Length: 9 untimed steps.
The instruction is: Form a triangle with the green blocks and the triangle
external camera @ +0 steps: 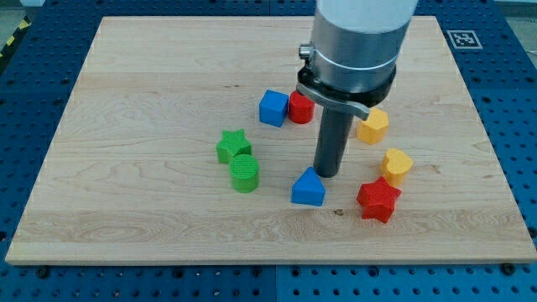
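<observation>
A pale wooden board (pixel 126 126) is lying on a blue perforated bench, w/ blocks scattered mid-board. The blue triangle block (pixel 308 188) is sitting just below centre, and my tip (pixel 326 174) is resting right at its upper-right edge, touching or nearly so; can't tell which. So the triangle is lying down-left of my tip, and a push from here would be sending it toward the view's left, where the greens are waiting: green star (pixel 232 146) and green cylinder (pixel 244 174) are sitting touching, star just above cylinder, near the triangle but apart. No gripper on this rig, only the rod, holding nothing. Further out, a blue cube (pixel 273 108) and red cylinder (pixel 300 107) are touching above; two yellow blocks (pixel 373 126) (pixel 396 165) and a red star (pixel 377 200) are sitting to the view's right.
</observation>
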{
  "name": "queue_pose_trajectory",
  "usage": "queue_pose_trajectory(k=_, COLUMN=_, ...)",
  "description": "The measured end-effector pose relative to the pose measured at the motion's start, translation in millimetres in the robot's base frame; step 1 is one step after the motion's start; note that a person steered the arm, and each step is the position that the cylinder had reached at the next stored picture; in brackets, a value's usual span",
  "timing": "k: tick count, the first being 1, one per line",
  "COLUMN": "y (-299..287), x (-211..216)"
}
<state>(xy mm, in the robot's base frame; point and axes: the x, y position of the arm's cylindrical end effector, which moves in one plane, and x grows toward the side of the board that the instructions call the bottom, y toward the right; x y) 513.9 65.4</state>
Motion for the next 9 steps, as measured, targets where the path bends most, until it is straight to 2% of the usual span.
queue_pose_trajectory(k=6, y=-10, x=26)
queue_pose_trajectory(k=9, y=-38, x=14)
